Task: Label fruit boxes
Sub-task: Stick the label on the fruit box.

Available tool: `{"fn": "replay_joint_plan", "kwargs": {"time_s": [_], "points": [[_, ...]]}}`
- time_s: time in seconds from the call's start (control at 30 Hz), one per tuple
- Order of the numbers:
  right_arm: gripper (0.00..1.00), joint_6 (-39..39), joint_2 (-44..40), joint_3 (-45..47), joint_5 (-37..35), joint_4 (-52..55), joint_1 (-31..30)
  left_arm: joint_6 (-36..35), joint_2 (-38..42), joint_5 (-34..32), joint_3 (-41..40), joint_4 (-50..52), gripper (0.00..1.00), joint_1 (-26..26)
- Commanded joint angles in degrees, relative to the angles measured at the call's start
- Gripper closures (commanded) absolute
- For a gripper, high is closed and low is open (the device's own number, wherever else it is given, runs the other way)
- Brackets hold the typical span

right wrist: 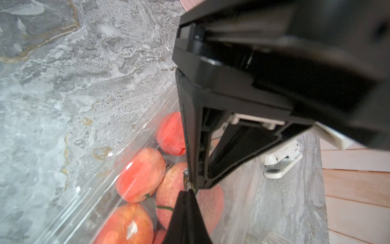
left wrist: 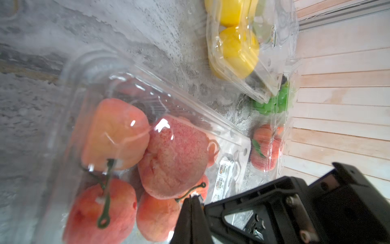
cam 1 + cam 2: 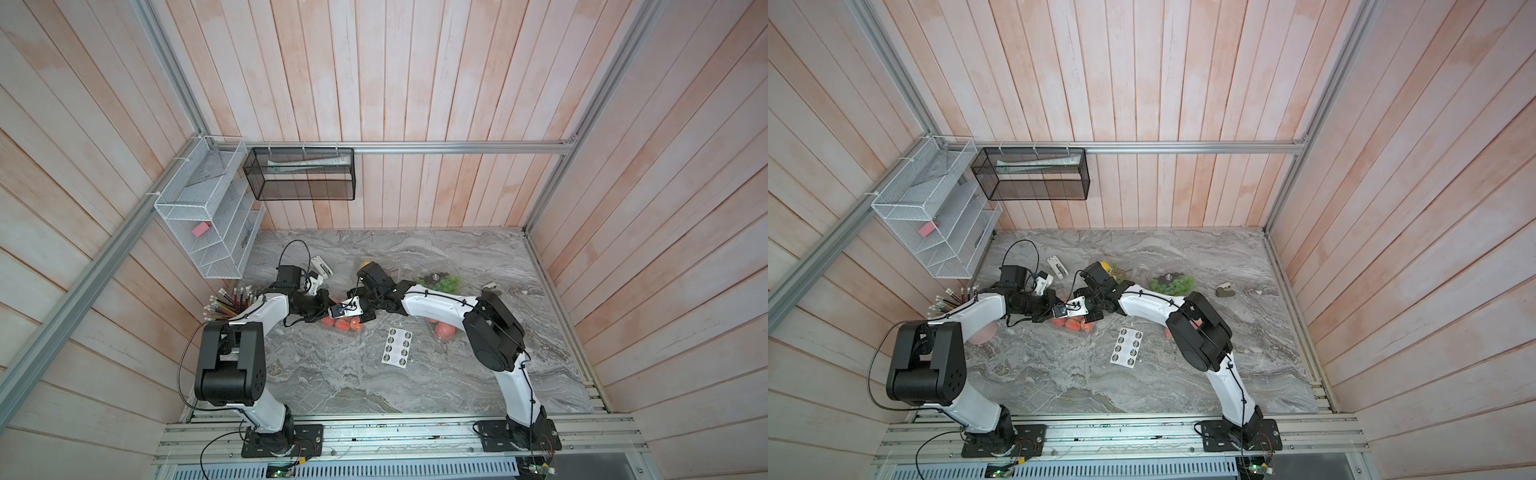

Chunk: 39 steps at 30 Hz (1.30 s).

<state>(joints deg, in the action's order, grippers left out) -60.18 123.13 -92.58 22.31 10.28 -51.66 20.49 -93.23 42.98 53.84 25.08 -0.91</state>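
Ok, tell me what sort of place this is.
Probably a robot test booth staged as a desk: plank walls on a metal frame, a marble-look table, and wire baskets hung in the corner.

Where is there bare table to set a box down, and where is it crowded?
Bare: the wide front strip of table between the sticker sheet and the near rail; also the back right, beyond the grape box. Crowded: around the centre apple box, stapler and yellow fruit box.
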Motion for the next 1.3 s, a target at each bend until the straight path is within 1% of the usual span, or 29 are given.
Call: {"fn": "replay_joint_plan", "kwargs": {"time_s": [0.0, 0.13, 0.2, 0.33, 0.47, 0.8, 1.27], "points": [[0.89, 0.5, 0.2, -1.2, 0.0, 1.9, -0.4, -2.1, -1.2, -3.4, -1.4, 1.0, 0.94, 0.1], [0.86, 1.5, -2.3, 0.6, 1.0, 0.0, -0.4, -2.4, -1.3, -4.2, -1.5, 1.0, 0.95, 0.1], [0.87, 2.4, -3.9, 2.3, 1.5, -1.8, -0.4, -2.5, -1.3, -4.1, -1.5, 1.1, 0.95, 0.1], [1.0, 4.1, -5.5, 3.4, 3.2, -4.1, -0.1, -2.5, -1.3, -4.3, -1.5, 1.1, 0.95, 0.1], [1.0, 5.6, -5.3, 3.2, 5.0, -6.4, 0.2, -2.6, -1.3, -4.3, -1.5, 1.0, 0.95, 0.1], [1.0, 5.1, -0.3, -1.1, 6.5, -4.3, 0.2, -2.4, -1.4, -4.2, -1.6, 0.8, 0.95, 0.1], [1.0, 3.8, 3.1, -2.3, 4.8, -0.4, 0.1, -2.2, -1.5, -4.4, -1.6, 0.7, 0.95, 0.1]]}}
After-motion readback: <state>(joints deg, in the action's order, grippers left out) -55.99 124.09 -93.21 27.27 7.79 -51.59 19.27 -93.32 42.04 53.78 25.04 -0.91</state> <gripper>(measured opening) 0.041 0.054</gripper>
